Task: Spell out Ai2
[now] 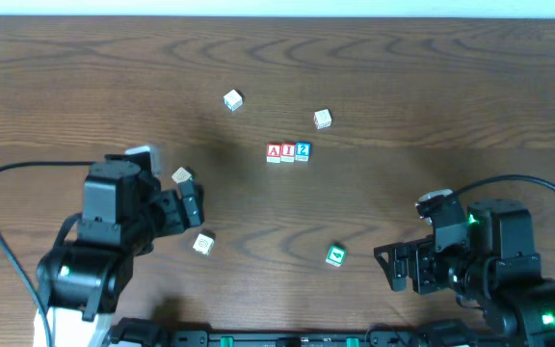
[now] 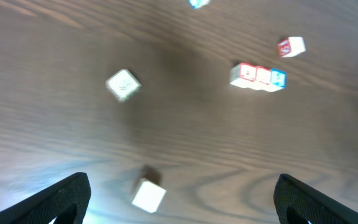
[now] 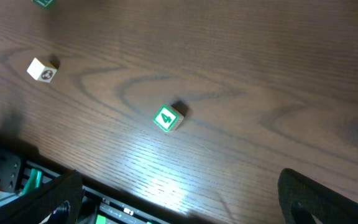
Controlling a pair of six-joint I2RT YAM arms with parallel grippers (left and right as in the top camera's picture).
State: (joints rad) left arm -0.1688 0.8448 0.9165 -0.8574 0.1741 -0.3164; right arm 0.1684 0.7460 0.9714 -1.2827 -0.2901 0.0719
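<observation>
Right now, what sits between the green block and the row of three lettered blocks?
Nothing. In the overhead view, only bare table separates the green block from the row.

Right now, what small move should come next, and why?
Probably just draw the left arm back a little. The row already reads A, I, 2, with its blocks side by side and touching. The left pincer and the right pincer are open, empty and away from it, so nothing seems left to place.
</observation>
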